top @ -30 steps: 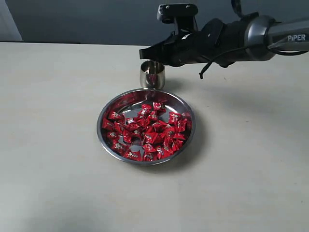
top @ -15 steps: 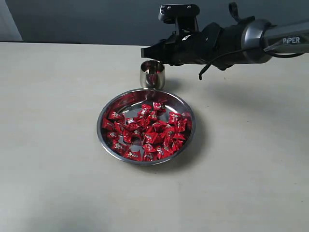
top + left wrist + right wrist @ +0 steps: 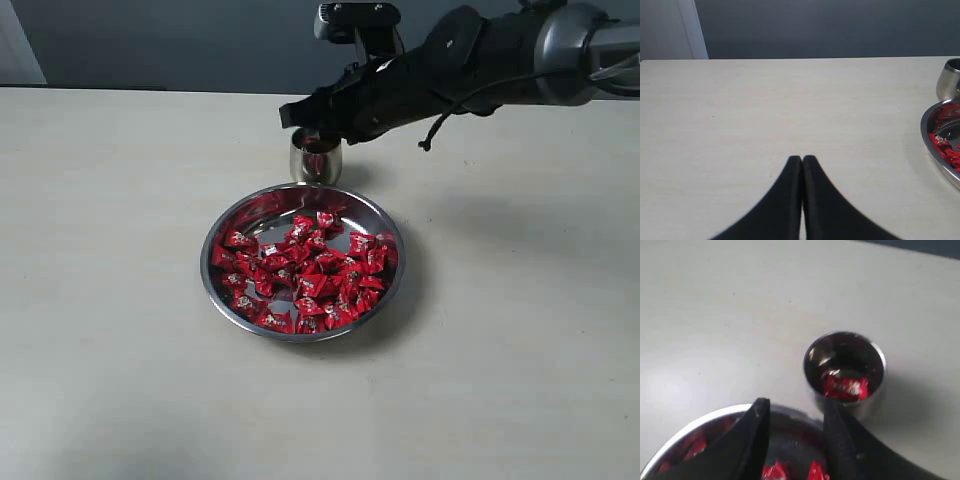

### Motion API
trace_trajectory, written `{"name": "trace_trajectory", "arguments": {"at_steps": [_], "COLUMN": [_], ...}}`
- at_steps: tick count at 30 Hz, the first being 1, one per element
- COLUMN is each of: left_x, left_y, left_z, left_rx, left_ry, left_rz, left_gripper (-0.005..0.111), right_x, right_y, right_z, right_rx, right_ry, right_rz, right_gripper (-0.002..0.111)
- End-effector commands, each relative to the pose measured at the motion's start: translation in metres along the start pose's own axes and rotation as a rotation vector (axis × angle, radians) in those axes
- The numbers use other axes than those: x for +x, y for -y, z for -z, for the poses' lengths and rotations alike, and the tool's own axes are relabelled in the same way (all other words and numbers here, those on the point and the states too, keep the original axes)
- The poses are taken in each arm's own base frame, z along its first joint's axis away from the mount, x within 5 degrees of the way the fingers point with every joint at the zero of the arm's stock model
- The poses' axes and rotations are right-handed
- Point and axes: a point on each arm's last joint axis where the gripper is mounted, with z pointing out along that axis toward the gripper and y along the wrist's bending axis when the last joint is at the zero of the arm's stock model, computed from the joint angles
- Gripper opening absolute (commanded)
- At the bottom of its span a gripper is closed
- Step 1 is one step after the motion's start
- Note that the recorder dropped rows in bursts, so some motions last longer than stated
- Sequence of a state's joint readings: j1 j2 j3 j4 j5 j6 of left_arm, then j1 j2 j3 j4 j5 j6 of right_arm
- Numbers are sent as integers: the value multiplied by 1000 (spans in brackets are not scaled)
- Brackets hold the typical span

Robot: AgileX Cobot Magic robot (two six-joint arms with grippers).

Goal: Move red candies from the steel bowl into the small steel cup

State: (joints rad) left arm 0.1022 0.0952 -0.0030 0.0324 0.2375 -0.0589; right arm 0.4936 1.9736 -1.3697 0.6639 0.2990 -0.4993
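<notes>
The steel bowl (image 3: 222, 281) sits mid-table, heaped with red candies (image 3: 310, 272). Just behind its far rim stands the small steel cup (image 3: 315, 160) with a red candy (image 3: 846, 388) inside. My right gripper (image 3: 298, 118) hovers above the cup and the bowl's far rim; in the right wrist view its fingers (image 3: 758, 426) stand apart with nothing between them, so the right gripper (image 3: 795, 407) is open. The left gripper (image 3: 802, 159) is shut and empty over bare table, with the bowl's rim (image 3: 930, 145) and the cup (image 3: 949, 80) off to one side.
A pale tabletop (image 3: 110, 300) spreads around the bowl. A dark wall (image 3: 180, 40) runs along the table's far edge, with a white post (image 3: 690, 27) at one end.
The right arm has tilted and shifted slightly left, bringing its gripper over the cup. The bowl, cup and candies in the bowl stay put.
</notes>
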Motion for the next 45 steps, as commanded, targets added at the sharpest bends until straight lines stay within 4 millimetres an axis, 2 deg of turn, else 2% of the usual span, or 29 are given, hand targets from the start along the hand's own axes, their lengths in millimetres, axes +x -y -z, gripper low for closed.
{"name": "trace_trajectory", "arguments": {"at_steps": [1, 6, 10, 15, 29, 37, 42, 45], "left_x": [0, 0, 0, 0, 0, 0, 0, 0], "left_y": [0, 0, 0, 0, 0, 0, 0, 0], "left_z": [0, 0, 0, 0, 0, 0, 0, 0], "left_rx": [5, 5, 5, 5, 5, 5, 5, 5], "left_ry": [8, 8, 8, 8, 8, 8, 8, 8], "left_rz": [0, 0, 0, 0, 0, 0, 0, 0], "left_gripper": [0, 0, 0, 0, 0, 0, 0, 0], "right_x": [17, 45, 61, 72, 77, 74, 76, 77], "right_y": [-4, -6, -6, -7, -9, -10, -16, -21], "right_z": [3, -5, -10, -14, -24, -28, -28, -29], "right_rx": [-71, -148, -194, -226, -254, -261, -262, -273], "right_ry": [-195, -432, -555, -638, -637, -580, -591, -593], "right_rz": [78, 92, 77, 57, -16, -51, -20, 8], "right_gripper": [38, 49, 49, 49, 49, 48, 33, 32]}}
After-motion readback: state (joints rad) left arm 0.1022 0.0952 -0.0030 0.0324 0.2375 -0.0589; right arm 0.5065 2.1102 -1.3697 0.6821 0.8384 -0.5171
